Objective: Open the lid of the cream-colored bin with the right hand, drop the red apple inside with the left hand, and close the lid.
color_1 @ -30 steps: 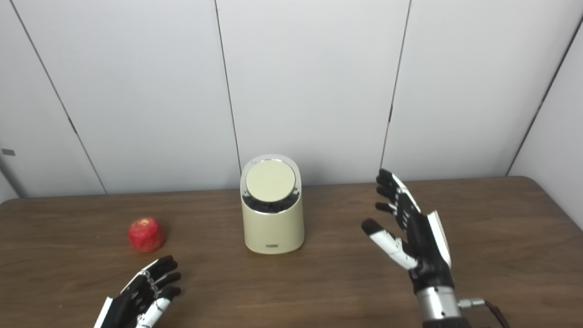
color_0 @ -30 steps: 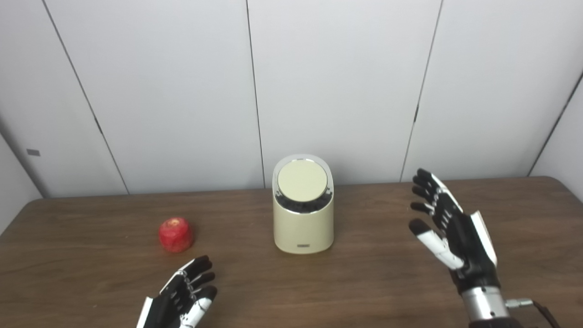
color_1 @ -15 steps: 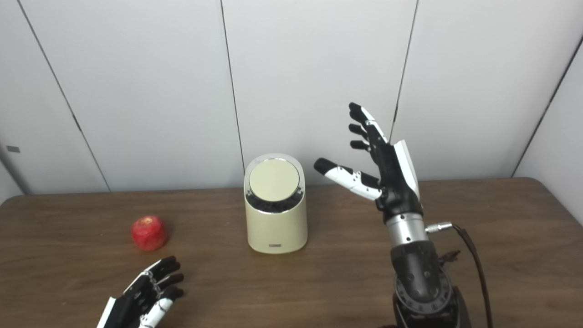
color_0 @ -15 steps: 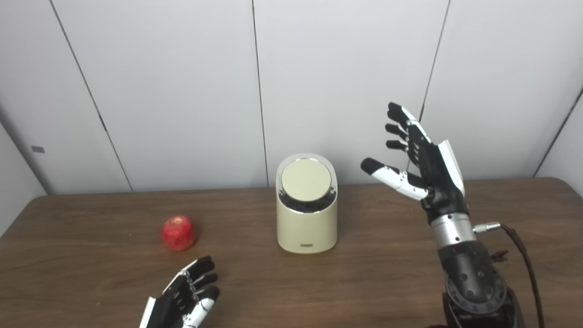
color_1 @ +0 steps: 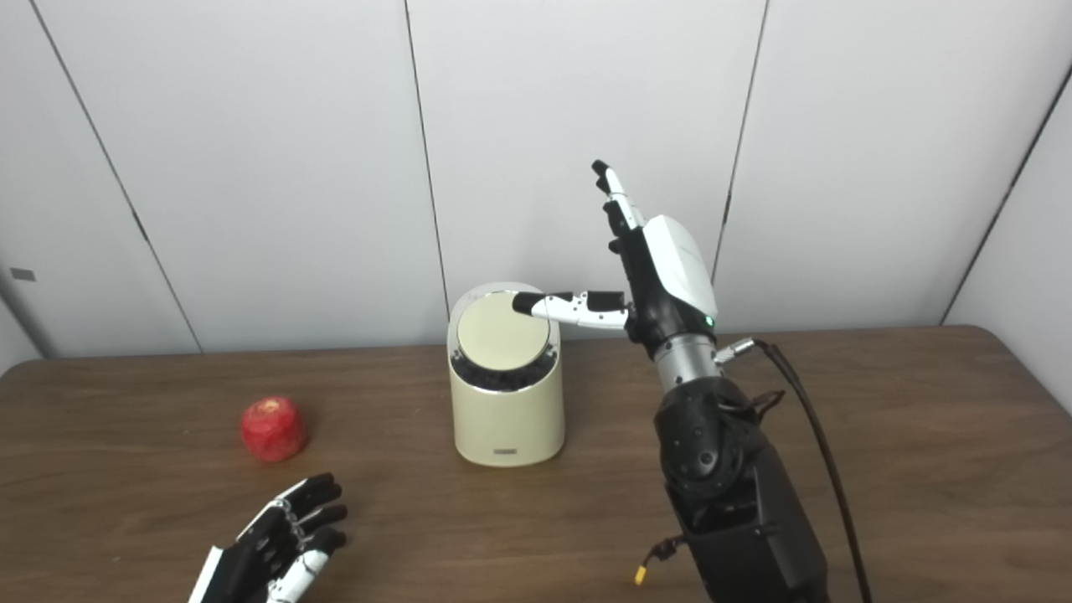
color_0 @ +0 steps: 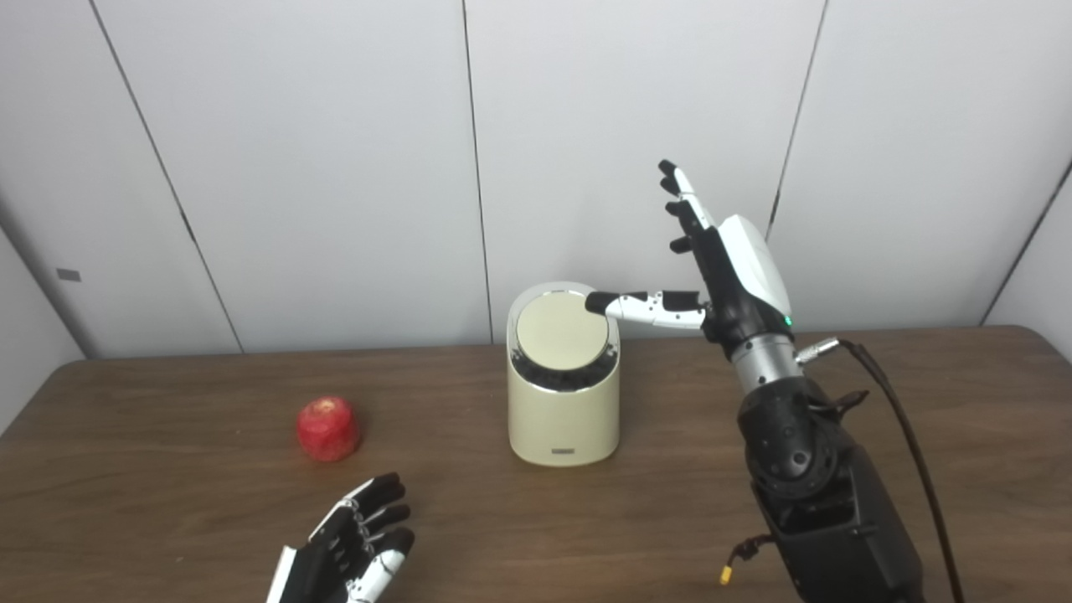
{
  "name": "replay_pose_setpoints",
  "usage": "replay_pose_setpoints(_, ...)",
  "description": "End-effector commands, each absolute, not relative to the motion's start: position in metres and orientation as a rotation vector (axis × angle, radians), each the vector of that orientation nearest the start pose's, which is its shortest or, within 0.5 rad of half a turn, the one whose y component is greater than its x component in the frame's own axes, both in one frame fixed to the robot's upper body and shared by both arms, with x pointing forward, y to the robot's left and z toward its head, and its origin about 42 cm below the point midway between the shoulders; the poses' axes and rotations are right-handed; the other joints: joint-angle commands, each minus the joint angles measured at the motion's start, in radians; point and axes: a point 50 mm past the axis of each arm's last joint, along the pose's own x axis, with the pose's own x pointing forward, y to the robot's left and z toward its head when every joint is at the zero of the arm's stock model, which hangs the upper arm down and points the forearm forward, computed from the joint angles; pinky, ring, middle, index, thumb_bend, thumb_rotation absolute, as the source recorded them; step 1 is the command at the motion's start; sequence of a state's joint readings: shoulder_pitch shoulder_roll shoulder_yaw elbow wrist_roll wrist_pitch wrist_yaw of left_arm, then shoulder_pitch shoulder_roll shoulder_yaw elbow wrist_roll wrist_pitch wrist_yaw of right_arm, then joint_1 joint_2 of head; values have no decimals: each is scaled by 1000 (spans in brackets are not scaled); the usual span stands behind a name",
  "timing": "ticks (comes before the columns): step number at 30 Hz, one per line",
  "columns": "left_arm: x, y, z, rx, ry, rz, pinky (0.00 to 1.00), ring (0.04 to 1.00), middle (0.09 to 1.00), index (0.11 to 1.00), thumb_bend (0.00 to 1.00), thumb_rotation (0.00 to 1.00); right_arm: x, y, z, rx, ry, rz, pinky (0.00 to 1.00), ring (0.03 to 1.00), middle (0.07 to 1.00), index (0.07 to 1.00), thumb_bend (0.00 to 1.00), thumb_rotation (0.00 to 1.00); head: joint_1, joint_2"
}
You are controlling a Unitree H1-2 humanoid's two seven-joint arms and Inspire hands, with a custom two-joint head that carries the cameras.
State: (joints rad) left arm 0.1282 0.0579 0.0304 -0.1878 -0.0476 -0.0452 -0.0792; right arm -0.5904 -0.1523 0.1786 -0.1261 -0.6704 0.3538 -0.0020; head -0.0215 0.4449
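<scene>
Scene: a cream bin (color_0: 563,394) stands mid-table (color_0: 167,469), its round lid (color_0: 559,332) shut and tilted toward the camera.
Right hand: the right hand (color_0: 727,268) is raised beside the bin's upper right, fingers (color_0: 680,188) spread and pointing up, holding nothing; its thumb (color_0: 638,305) juts sideways with the tip at the lid's upper right rim. Whether the tip touches cannot be told.
Key relation: the lid lies to the left of the right hand's palm, level with the thumb. The thumb's long axis runs across toward the lid's face, so the coming press or flip likely falls to the thumb alone. This hand is far nearer the bin than the other.
Apple: the red apple (color_0: 328,429) sits on the table well left of the bin, untouched.
Left hand: the left hand (color_0: 347,557) rests low at the near edge, fingers loosely apart and empty, near the apple but short of it and to its right.
Change: a second ago the right hand hung low, well right of the bin; it has since risen and swung in until the thumb reached the lid. The left hand has barely moved, and the bin and apple have not moved.
Stage: lid-opening appears about to begin; the drop and closing are not yet done.
</scene>
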Motion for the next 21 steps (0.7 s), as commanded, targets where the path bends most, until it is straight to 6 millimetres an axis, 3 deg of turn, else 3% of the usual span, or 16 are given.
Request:
replay_pose_setpoints(1, 244, 238, 131, 31, -187, -25, 700, 788, 822, 817, 591, 370, 417, -162, 338, -809, -516, -112, 742, 927, 979, 994, 967, 433, 1, 2)
replay_pose_setpoints(3, 244, 237, 129, 25, -188, -27, 704, 787, 822, 818, 582, 357, 421, -159, 337, -807, -503, -104, 695, 912, 988, 999, 961, 419, 1, 1)
replay_pose_setpoints(5, 245, 237, 129, 21, -188, -29, 705, 788, 821, 816, 580, 352, 426, -156, 337, -802, -492, -100, 565, 854, 998, 1000, 954, 384, 1, 0)
replay_pose_setpoints(7, 244, 236, 128, 14, -185, -30, 710, 793, 823, 820, 588, 358, 431, -154, 337, -820, -479, -101, 552, 832, 1000, 1000, 953, 367, 3, 0)
replay_pose_setpoints(10, 244, 236, 128, 10, -183, -30, 711, 793, 824, 820, 609, 367, 435, -151, 335, -891, -483, -113, 598, 856, 995, 1000, 943, 368, 3, 0)
replay_pose_setpoints(13, 244, 235, 128, 10, -181, -27, 702, 787, 818, 813, 609, 359, 440, -150, 327, -976, -504, -134, 781, 873, 978, 989, 943, 373, 6, 0)
replay_pose_setpoints(16, 244, 234, 128, 7, -181, -28, 705, 790, 822, 816, 602, 354, 444, -151, 320, -1016, -505, -140, 877, 890, 964, 965, 954, 388, 7, 1)
replay_pose_setpoints(21, 242, 232, 128, 1, -178, -25, 707, 789, 820, 814, 613, 355, 448, -150, 310, -1058, -464, -136, 912, 923, 934, 959, 967, 417, 9, 4)
